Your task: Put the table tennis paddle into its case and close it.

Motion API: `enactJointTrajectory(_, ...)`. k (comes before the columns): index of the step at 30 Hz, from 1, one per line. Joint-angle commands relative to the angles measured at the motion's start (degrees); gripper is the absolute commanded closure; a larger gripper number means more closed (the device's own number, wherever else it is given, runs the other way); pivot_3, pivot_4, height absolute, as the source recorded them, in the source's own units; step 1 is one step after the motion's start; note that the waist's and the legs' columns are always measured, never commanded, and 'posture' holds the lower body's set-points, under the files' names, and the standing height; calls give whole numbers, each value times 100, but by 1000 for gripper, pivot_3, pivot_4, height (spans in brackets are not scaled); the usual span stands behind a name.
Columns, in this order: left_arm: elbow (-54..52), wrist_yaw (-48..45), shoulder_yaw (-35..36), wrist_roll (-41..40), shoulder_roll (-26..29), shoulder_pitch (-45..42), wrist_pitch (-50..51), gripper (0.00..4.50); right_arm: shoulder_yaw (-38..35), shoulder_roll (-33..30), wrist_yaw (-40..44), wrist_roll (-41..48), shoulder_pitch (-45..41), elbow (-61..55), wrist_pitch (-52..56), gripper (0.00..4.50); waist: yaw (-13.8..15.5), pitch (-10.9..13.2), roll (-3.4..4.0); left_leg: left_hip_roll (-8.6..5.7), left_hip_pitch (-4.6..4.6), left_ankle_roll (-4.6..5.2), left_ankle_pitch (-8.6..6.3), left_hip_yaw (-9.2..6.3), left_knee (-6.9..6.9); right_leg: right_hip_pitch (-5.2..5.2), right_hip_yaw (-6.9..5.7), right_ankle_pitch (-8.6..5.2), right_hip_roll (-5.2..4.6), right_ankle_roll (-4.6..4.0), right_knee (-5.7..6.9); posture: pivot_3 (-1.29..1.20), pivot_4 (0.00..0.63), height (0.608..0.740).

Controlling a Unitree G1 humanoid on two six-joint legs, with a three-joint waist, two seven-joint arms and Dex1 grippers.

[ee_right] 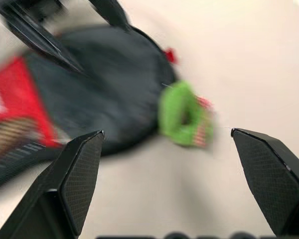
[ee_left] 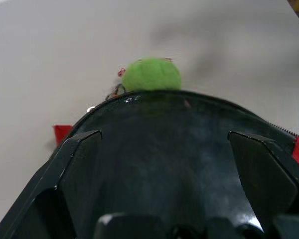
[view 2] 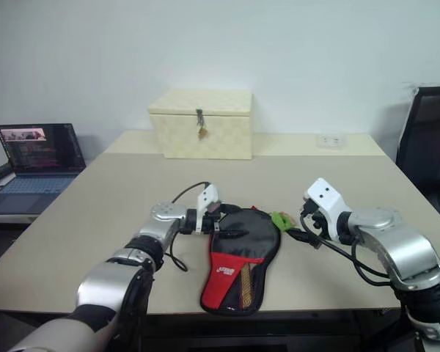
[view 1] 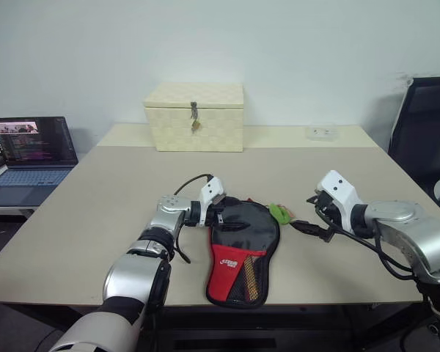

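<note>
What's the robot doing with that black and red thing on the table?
That's a paddle case lying flat on the table, with a small green charm at its rim. It looks shut, and the paddle's handle shows through the mesh. The left gripper hangs open at the case's left rim, and the right gripper is open beside it. Neither holds anything. A cream box sits behind.

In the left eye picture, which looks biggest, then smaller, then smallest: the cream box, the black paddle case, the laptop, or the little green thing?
1. Cream box
2. Laptop and black case: look alike, and the nearer case makes ranking unsure
3. Green thing: smallest
</note>
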Motion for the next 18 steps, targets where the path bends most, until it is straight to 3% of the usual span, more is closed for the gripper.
enactJointTrajectory(1, -176, 266, -86, 26, -57, -80, -7, 82, 207, 244, -78, -276, -331, 563, -529, 0, -11, 0, 0, 0, 1, 0, 0, 0, 0, 0, 1, 0, 0, 0, 0, 0, 150, 740)
enactJointTrajectory(8, -58, 819, -159, 96, -308, 69, 59, 82, -433, 2057, -1177, -23, -711, 1646, -228, 0, -32, 0, 0, 14, -1, 0, 0, -2, 2, -2, 1, 11, -2, -19, 9, 0, 150, 740)
enactJointTrajectory(18, -55, 689, -271, 122, -430, 285, 72, 82, -451, 2437, -1816, -353, -612, 2295, -496, 0, 62, 0, 2, 7, -5, 0, 0, -1, 3, -8, 1, 11, -7, -19, 11, 0, 150, 740)
